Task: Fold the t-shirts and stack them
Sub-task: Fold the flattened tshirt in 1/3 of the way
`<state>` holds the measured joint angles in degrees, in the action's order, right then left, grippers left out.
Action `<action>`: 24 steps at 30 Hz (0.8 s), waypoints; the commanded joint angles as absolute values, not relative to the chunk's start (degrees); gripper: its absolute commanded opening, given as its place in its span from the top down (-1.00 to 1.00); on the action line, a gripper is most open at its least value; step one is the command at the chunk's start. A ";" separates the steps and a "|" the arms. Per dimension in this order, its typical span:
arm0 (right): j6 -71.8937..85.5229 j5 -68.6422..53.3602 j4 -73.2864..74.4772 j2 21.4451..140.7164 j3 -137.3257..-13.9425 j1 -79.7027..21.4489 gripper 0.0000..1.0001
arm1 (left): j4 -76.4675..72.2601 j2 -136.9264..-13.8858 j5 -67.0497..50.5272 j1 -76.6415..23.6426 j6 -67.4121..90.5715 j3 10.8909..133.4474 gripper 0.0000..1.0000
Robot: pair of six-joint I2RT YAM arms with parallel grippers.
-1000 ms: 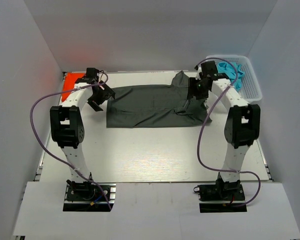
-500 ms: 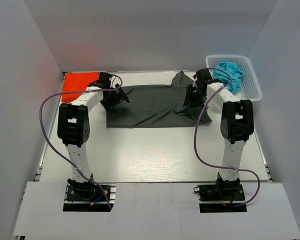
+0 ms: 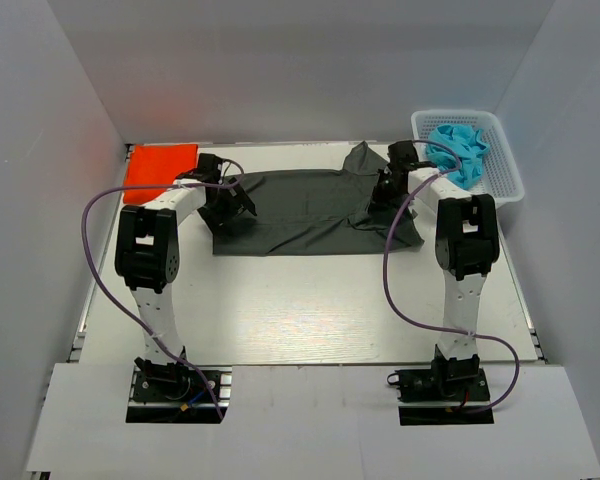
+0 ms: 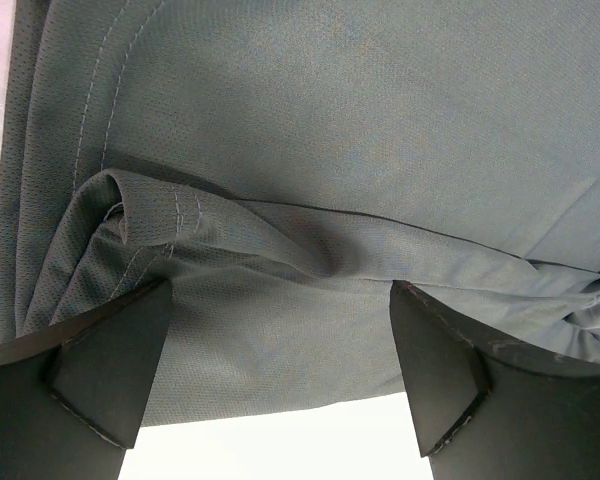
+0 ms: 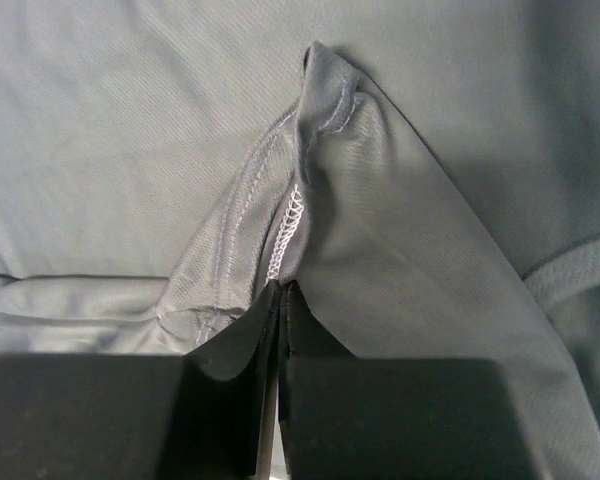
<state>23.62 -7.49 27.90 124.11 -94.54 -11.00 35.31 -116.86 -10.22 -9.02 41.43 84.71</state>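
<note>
Both arms have swung inward: left claw (image 4: 275, 340) gapes astride a hem fold of the grey t-shirt (image 3: 300, 205), right claw (image 5: 280, 300) pinches its seam ridge, likely for lifting; orange t-shirt (image 3: 160, 165) lies beyond left claw.

The spread shirt (image 3: 300, 210) is lying lengthwise across the far middle of the table (image 3: 300, 310). The folded shirt (image 3: 160, 165) is sitting in the far left corner, just left of it, and the basket (image 3: 510, 175) is standing in the far right corner with a bunched cloth (image 3: 458, 145) lying inside. The left gripper (image 3: 230, 205) is hanging over the spread shirt's left end with its fingers (image 4: 110, 370) parted on either side of a fold near the edge, while the right gripper (image 3: 388, 190) is sitting on the shirt's right end, fingers (image 5: 265, 340) pinching a raised ridge of its fabric.
</note>
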 commanded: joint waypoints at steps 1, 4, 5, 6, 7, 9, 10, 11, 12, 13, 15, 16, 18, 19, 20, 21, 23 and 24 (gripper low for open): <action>25.83 -7.29 22.94 123.49 -96.33 -11.07 1.00 | 35.77 -117.07 -8.96 -8.35 40.69 83.15 -1.00; 26.19 -6.42 23.11 123.75 -98.34 -10.81 1.00 | 35.77 -117.07 -8.44 -8.35 40.17 82.44 -1.00; 26.28 -6.42 23.29 124.01 -98.70 -10.81 1.00 | 35.77 -117.07 -8.44 -7.83 40.17 81.92 -1.00; 26.19 -6.15 23.81 124.54 -99.14 -10.81 1.00 | 35.77 -117.07 -8.44 -7.82 40.17 81.91 -1.00; 26.10 -5.98 23.82 124.54 -100.10 -11.16 1.00 | 35.77 -117.07 -8.44 -7.82 40.17 81.39 -1.00; 26.28 -5.37 23.82 124.72 -100.98 -11.16 1.00 | 36.29 -117.07 -8.44 -7.82 40.17 81.39 -1.00; 26.28 -5.36 24.34 124.80 -101.94 -10.99 1.00 | 36.30 -117.07 -7.92 -7.82 40.17 81.39 -1.00; 26.28 -5.19 24.61 125.33 -102.91 -10.99 1.00 | 36.30 -117.59 -7.91 -7.82 40.17 81.39 -1.00; 26.11 -3.88 25.22 125.94 -104.49 -11.07 1.00 | 36.30 -117.60 -7.91 -7.82 40.17 81.39 -1.00; 25.67 -3.26 27.49 127.08 -105.46 -11.07 1.00 | 36.30 -117.60 -7.91 -7.82 40.17 81.39 -1.00; 24.35 -2.03 29.78 128.75 -111.06 -10.99 1.00 | 36.30 -118.21 -7.91 -7.82 40.17 81.39 -1.00; 22.17 -1.41 32.14 131.81 -112.83 -11.07 1.00 | 36.82 -118.21 -7.91 -7.82 39.64 81.39 -1.00; 18.48 1.48 35.24 133.67 -118.38 -11.07 1.00 | 36.83 -118.21 -7.91 -7.82 39.64 82.00 -1.00; 17.50 2.19 35.42 135.51 -119.00 -11.16 1.00 | 37.35 -118.73 -7.91 -7.82 39.64 82.00 -1.00; 16.79 1.85 36.29 135.88 -121.09 -11.08 0.36 | 37.88 -118.74 -7.91 -7.82 39.64 82.70 -1.00; 15.39 1.41 37.26 136.31 -121.64 -10.81 0.07 | 37.88 -118.74 -7.91 -7.82 39.64 82.71 -1.00; 14.68 0.79 37.79 135.62 -121.38 -11.07 -0.51 | 38.41 -118.74 -7.38 -7.82 39.11 82.71 -1.00; 13.63 1.14 37.71 133.79 -120.51 -11.25 -0.62 | 38.41 -118.74 -7.38 -7.82 39.11 82.71 -1.00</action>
